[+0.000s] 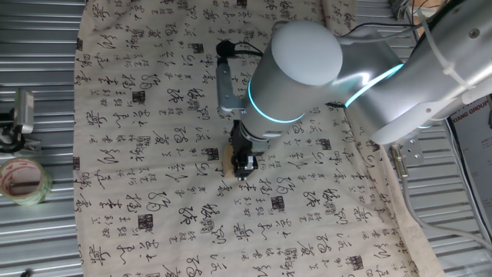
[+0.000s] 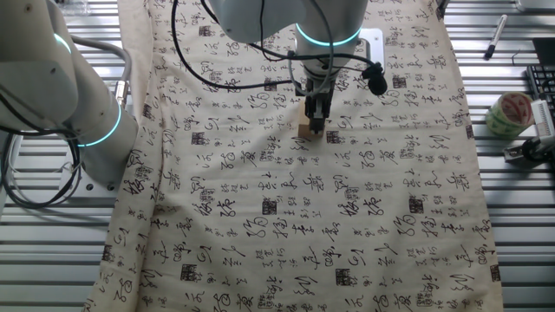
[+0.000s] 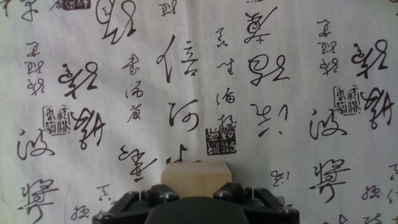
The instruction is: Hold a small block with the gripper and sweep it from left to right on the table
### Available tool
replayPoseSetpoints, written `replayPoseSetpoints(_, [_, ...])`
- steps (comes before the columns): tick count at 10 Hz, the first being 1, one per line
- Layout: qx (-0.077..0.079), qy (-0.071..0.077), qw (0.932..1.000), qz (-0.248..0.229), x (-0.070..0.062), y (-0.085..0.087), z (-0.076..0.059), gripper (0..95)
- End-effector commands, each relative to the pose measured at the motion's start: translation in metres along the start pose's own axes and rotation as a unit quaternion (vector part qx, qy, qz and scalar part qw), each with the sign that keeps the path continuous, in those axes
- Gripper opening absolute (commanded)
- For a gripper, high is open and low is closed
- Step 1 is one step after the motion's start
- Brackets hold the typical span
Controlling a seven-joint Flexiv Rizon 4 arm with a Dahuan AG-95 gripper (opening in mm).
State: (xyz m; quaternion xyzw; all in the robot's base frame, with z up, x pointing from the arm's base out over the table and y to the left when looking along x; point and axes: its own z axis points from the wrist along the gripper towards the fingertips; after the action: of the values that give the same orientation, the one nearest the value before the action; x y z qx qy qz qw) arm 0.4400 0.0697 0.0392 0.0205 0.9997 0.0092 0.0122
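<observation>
Small block (image 3: 196,178), a pale tan wooden-looking cube, sits right at the tips of the narrow black two-finger gripper (image 3: 196,194) in the hand view, poking out toward twelve o'clock with its near end tucked between the black fingers (image 3: 132,203). The claw reads as pinched on that cube, a finger pressed to each flank. From one fixed view the block (image 1: 231,171) shows as a tan sliver just at nine o'clock of the gripper's tip (image 1: 244,167), low against the beige cloth (image 1: 138,154) printed with black calligraphy characters; whether its underside truly touches the fabric I cannot tell from here. The other fixed view puts the block (image 2: 305,131) at seven o'clock of the gripper (image 2: 316,124), near the cloth's upper middle, with the thick silver-grey arm (image 2: 329,17) and its cyan ring towering above. So the grasp looks done, and the step in hand, as I judge it, is the sweep itself, or the instant before it. What the next move calls for: keep the squeeze firm, keep the cube low on the cloth, and drag steadily sideways across the characters. The risk I see is the loose fabric bunching ahead of the block, since the cloth already carries soft wrinkles over the ribbed grey metal table (image 1: 38,231). A roll of clear tape (image 1: 23,181) lies well off at nine o'clock on the bare metal.
</observation>
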Motion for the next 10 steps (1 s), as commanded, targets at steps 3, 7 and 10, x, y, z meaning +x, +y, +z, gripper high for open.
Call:
replayPoseSetpoints(3, [-0.002,0.000,1.0000,-0.001,0.0012,0.0006,0.0130,0.0])
replayPoseSetpoints(7, [-0.002,0.002,1.0000,-0.001,0.0021,0.0045,0.0120,0.0])
replayPoseSetpoints(10, [-0.002,0.002,1.0000,-0.001,0.0029,0.0063,0.0122,0.0])
